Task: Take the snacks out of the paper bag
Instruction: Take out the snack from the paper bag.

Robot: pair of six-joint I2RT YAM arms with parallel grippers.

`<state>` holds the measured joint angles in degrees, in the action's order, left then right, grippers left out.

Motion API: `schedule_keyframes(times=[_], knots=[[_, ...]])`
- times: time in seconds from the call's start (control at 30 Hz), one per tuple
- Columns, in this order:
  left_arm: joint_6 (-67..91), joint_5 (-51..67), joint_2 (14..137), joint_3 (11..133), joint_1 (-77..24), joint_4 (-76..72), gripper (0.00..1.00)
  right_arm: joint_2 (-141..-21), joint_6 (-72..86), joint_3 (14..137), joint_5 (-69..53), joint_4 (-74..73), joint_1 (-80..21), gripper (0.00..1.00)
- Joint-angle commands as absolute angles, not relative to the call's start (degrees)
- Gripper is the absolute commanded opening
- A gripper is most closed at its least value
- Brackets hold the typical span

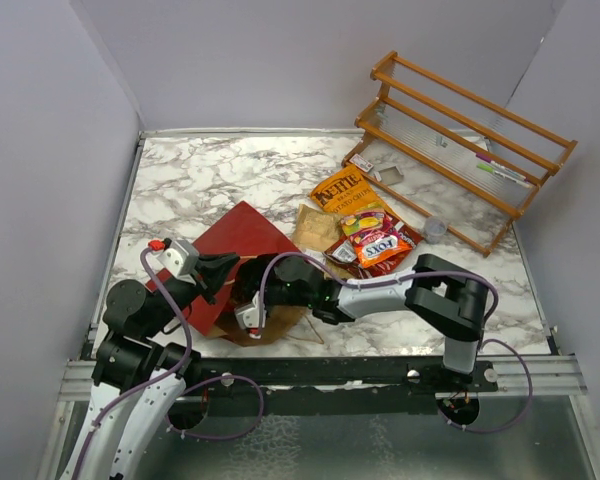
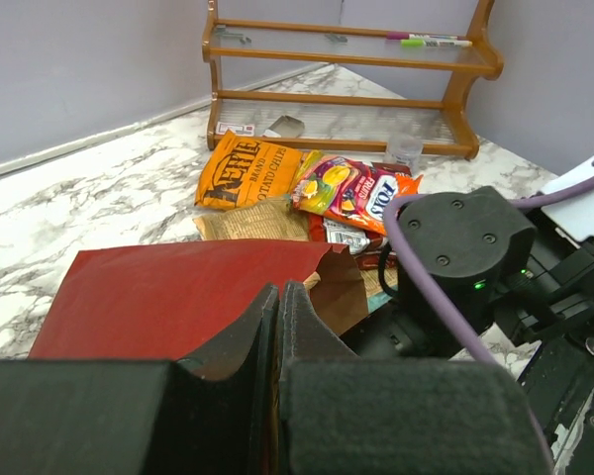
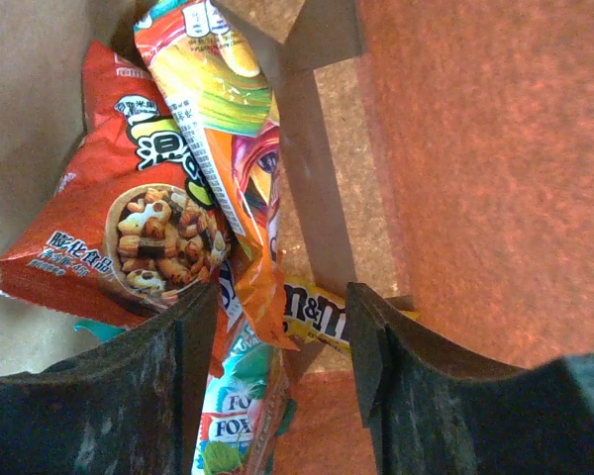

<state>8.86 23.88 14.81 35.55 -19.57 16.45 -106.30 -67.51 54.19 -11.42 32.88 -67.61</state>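
Red outside and brown kraft inside, the paper bag (image 1: 235, 235) lies on its side on the marble table (image 1: 200, 180), mouth toward the arms. Just beyond the bag's far right corner a pile is already out: the orange Kettle bag (image 1: 340, 188), a tan chip bag (image 1: 318, 228) and bright candy packs (image 1: 376, 243).

Inside the bag are a red packet (image 3: 119, 218), an orange-and-yellow packet (image 3: 223, 119), a teal pack (image 3: 240, 416) and a yellow M&M's pack (image 3: 317, 312). I judge the job roughly half done.

The right gripper (image 3: 277, 309) is deep in the bag, its jaws apart around the orange-and-yellow packet's tail and the M&M's pack, not yet pressing them. The left gripper (image 2: 279, 297) is pinched together at the bag's rim, apparently on the paper.

Whether more packets lie beneath those four is hidden, and the teal pack is cut off at the picture's edge.
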Motion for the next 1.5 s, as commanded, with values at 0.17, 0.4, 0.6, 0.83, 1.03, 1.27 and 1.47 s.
schedule_keyframes(times=[0.17,0.4,0.6,0.83,1.03,1.27,1.47], knots=[[7.6,24.4,13.2,35.7,-19.1,16.6,0.0,-111.3,-70.2,58.6,-12.2,33.6,-67.1,0.54],[7.5,24.6,13.2,35.7,-18.9,16.6,0.0,-115.4,-70.2,61.6,-11.6,33.2,-67.0,0.49],[7.4,24.4,13.2,35.7,-18.7,16.5,0.0,-116.4,-69.7,63.6,-10.5,32.0,-67.1,0.23],[7.3,23.3,13.2,35.8,-18.3,16.9,0.0,-107.6,-64.6,55.7,-10.5,37.2,-67.1,0.01],[7.4,21.6,13.3,35.9,-17.9,17.3,0.0,-98.3,-58.6,49.3,-11.1,36.5,-67.1,0.01],[7.5,18.3,13.4,36.2,-17.2,18.1,0.0,-90.9,-48.6,42.9,-10.5,36.3,-67.1,0.01],[8.2,15.0,13.6,36.4,-16.8,18.6,0.0,-85.2,-38.1,35.5,-10.3,41.8,-67.0,0.01]])
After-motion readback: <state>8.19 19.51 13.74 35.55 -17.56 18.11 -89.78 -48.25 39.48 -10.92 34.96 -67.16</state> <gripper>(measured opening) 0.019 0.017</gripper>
